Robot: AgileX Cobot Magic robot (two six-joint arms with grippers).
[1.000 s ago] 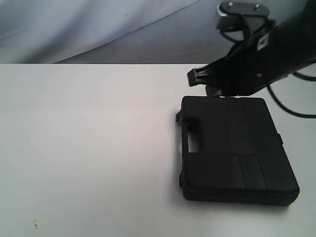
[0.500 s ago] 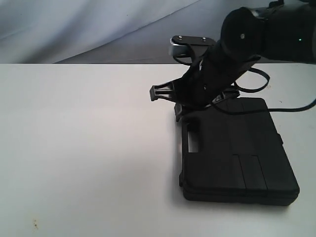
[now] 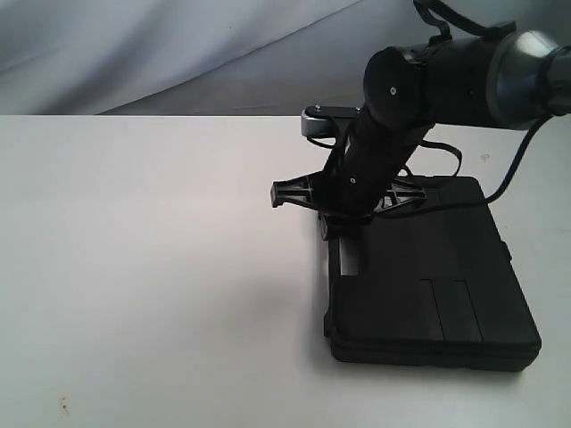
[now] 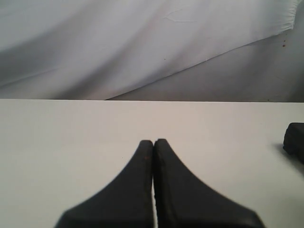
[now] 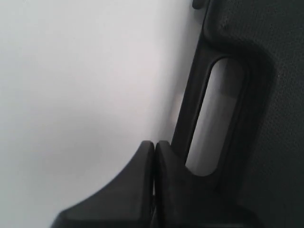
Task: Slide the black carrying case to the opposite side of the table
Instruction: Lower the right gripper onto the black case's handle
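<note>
The black carrying case [image 3: 428, 276] lies flat on the right part of the white table [image 3: 161, 250], its handle [image 3: 343, 259] facing left. My right gripper [image 3: 333, 225] points down at the case's far left corner, beside the handle. In the right wrist view the right gripper [image 5: 154, 142] is shut with nothing between its fingers, its tips just outside the handle bar [image 5: 192, 104] of the case [image 5: 270, 118]; I cannot tell whether they touch. My left gripper [image 4: 153, 141] is shut and empty above bare table [image 4: 71, 133]; the exterior view does not show it.
A grey cloth backdrop [image 3: 178, 53] hangs behind the table's far edge. White tabletop stretches left of the case. A small brown speck [image 3: 63, 406] marks the near left. A dark object [image 4: 294, 137] shows at the edge of the left wrist view.
The right arm has swung left from behind the case and come down at its handle side. The case has stayed in place.
</note>
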